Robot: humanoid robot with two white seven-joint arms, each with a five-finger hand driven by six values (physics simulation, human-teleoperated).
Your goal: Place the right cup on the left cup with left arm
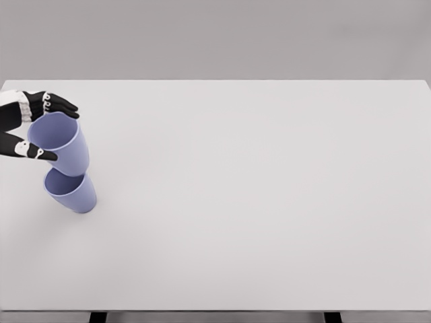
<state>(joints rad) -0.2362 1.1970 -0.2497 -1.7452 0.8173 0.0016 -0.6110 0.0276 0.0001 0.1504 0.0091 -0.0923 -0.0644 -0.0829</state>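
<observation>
Your left hand point(27, 128) has its fingers point(64, 105) closed around the upper cup point(62, 142), mouth up, axis near-vertical, over the lower cup point(73, 192) on the worktop point(269, 202).

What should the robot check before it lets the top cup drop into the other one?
1. Left hand grips the held cup: ok, fingers wrap its rim.
2. Held cup is upright: ok, opening faces up, slight tilt.
3. Lower cup stands upright on the table: ok.
4. Held cup is lined up over the lower cup: cannot tell, one view only; its bottom overlaps the lower rim.
5. Held cup already seated inside: cannot tell.
6. Right hand out of the way: ok, it is not in view.
</observation>
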